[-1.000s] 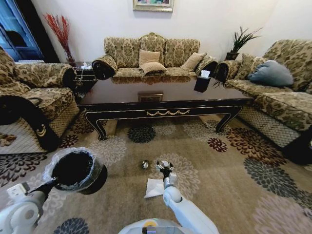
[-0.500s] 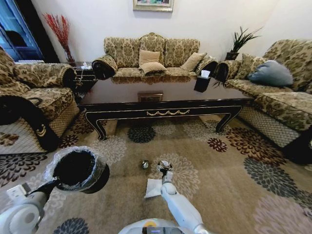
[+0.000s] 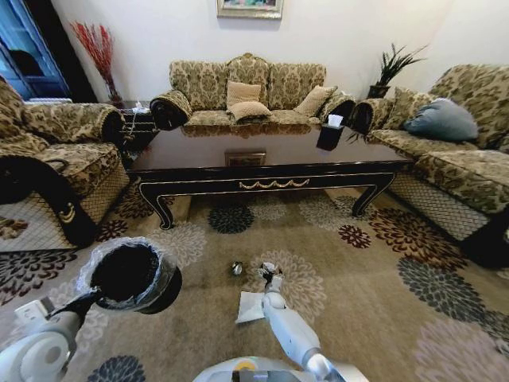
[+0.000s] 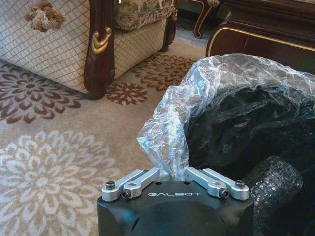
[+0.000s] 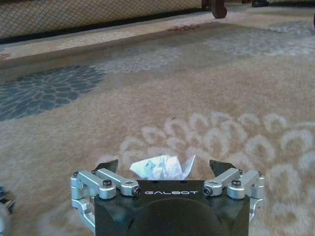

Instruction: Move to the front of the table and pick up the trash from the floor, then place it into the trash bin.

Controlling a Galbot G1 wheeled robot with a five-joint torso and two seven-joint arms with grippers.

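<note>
The dark-brown table [image 3: 270, 170] stands ahead on the patterned floor [image 3: 358, 278]. My right gripper [image 3: 270, 275] is down at the carpet, open, and a crumpled white piece of trash [image 5: 160, 167] lies between its fingers [image 5: 109, 165] without being gripped. A small silvery ball [image 3: 237, 268] lies just left of it. Closer to me, beside the arm, a flat white napkin [image 3: 253, 306] rests on the carpet. My left gripper [image 4: 172, 173] is shut on the bagged rim of the black trash bin [image 3: 129, 275], holding it at my left.
Sofas [image 3: 60, 159] line the left, back and right sides of the carpet. A black tissue box [image 3: 330, 135] stands on the table. Open carpet stretches between me and the table and off to the right.
The right forearm has swung in and steepened, its gripper staying over the crumpled piece. The left arm has carried the bin slightly to the right.
</note>
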